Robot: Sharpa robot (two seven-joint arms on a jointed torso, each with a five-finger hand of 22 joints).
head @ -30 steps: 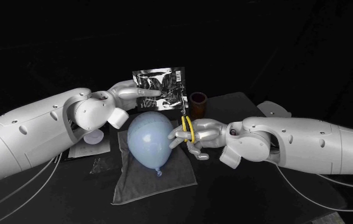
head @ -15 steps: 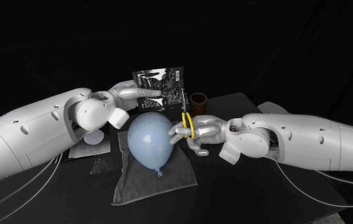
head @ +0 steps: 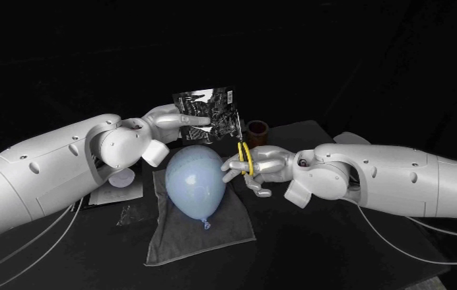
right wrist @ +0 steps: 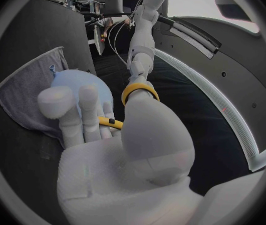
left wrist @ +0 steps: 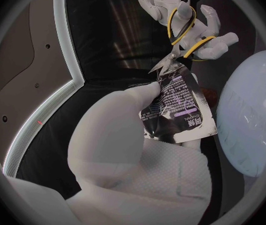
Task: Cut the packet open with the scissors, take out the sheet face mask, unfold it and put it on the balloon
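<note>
Over the last second the right hand (head: 259, 168) has edged in from the right side of the balloon (head: 195, 174). It carries the scissors (head: 244, 152) blade-up, and their tips now meet the lower corner of the packet (head: 205, 108), which hangs in the air just beyond the balloon. The packet itself has barely shifted. That puts the task at the very start of the cut: the packet looks unopened, the mask presumably inside, and the balloon lies untouched on its cloth (head: 205, 234) on the desk (head: 295, 131). The right hand is closed round the yellow handles, fingers through the loops, and touches nothing else. In the left wrist view the blades look open at the packet's corner; whether they have bitten into the foil I cannot tell. The left hand (head: 176, 121), just beyond the balloon's left side, pinches the packet's edge between thumb and fingers, holding it upright.
</note>
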